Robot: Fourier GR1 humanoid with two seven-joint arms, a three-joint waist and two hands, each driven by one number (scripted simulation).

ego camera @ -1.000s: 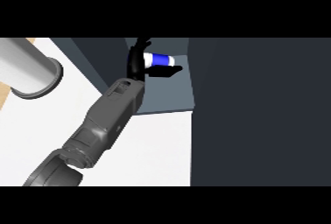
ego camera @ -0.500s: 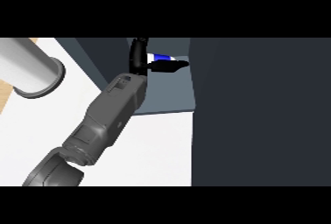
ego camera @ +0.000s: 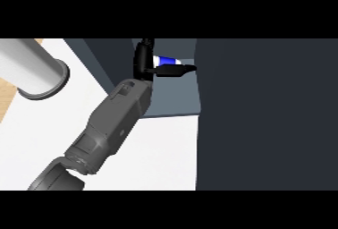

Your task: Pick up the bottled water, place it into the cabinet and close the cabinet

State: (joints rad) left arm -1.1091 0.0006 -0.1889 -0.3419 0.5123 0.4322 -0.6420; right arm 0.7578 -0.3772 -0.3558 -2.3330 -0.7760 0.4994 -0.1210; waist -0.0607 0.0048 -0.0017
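Observation:
The bottled water, white with a blue label, shows only as a small patch at the top centre, inside the dark cabinet's opening. My left hand is open beside it, with fingers on its left side and the thumb lying across just below it. Most of the bottle is hidden by the hand. The grey forearm runs from the lower left up to the hand. My right hand does not show.
A grey cylinder stands on the white counter at the upper left. A wooden strip shows along the left edge. The cabinet's dark panel fills the whole right half.
The bottle has stayed in place in the cabinet while my left hand opened. Less of the blue label shows now, and the thumb has opened out straight in front of it.

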